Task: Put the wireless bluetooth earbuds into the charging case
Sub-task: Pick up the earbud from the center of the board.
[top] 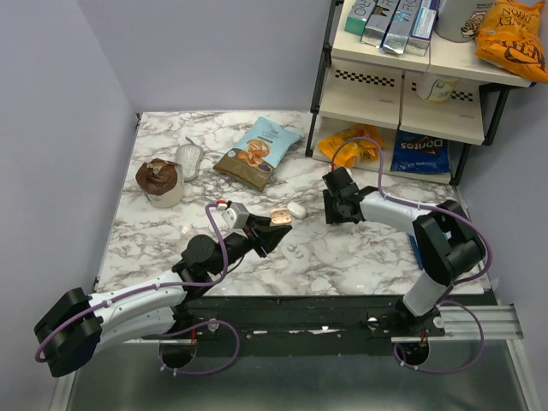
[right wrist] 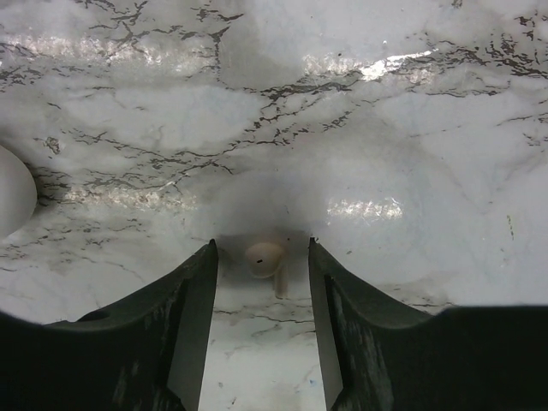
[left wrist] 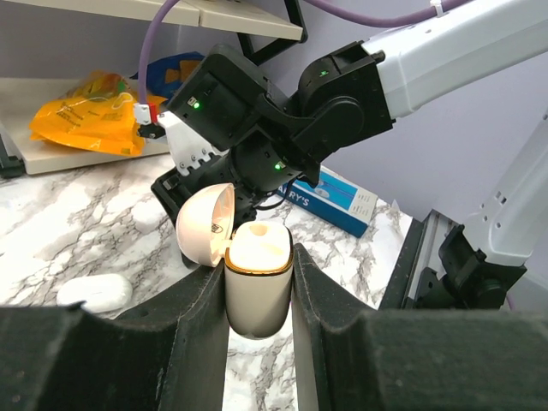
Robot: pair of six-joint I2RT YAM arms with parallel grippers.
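My left gripper (top: 271, 226) is shut on the charging case (top: 279, 217) and holds it above the table. In the left wrist view the case (left wrist: 257, 291) stands upright between my fingers with its lid (left wrist: 204, 224) swung open to the left. My right gripper (top: 330, 209) is open and low on the marble. In the right wrist view one white earbud (right wrist: 265, 258) lies on the table between its fingertips, with a gap on each side. Another tiny white earbud (top: 292, 250) lies on the table just below the held case.
A plain white oval object (top: 297, 208) lies between the two grippers and also shows in the left wrist view (left wrist: 94, 293). A snack bag (top: 258, 152), a white tub with a brown bag in it and a silver wrapper (top: 189, 159) lie at the back left. A shelf unit (top: 402, 86) stands at the back right.
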